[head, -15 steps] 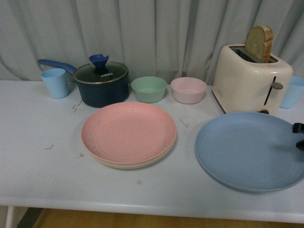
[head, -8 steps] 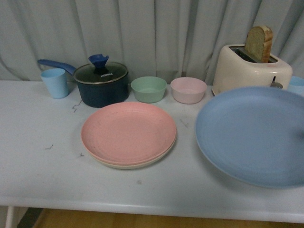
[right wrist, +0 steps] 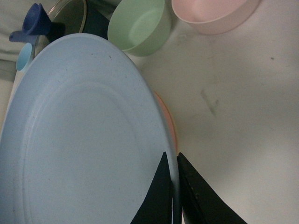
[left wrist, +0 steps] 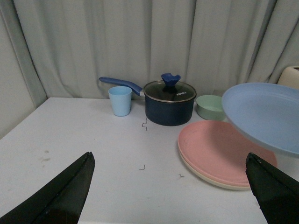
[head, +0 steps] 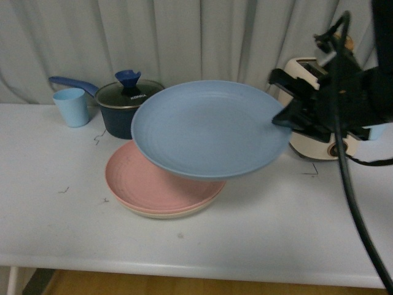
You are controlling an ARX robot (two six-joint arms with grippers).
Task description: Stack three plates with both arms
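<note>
White table, a few dark specks and small scuffs on it. Far left: light blue cup, dark saucepan just right of it, glass lid on, blue handle pointing left. Centre: beige plate lies directly on the table, pink plate sits on top of it. Left wrist view shows a green bowl on the table behind the plates, right of the pan; right wrist view shows a pink bowl beside the green one. Far right: cream toaster, mostly hidden.
</note>
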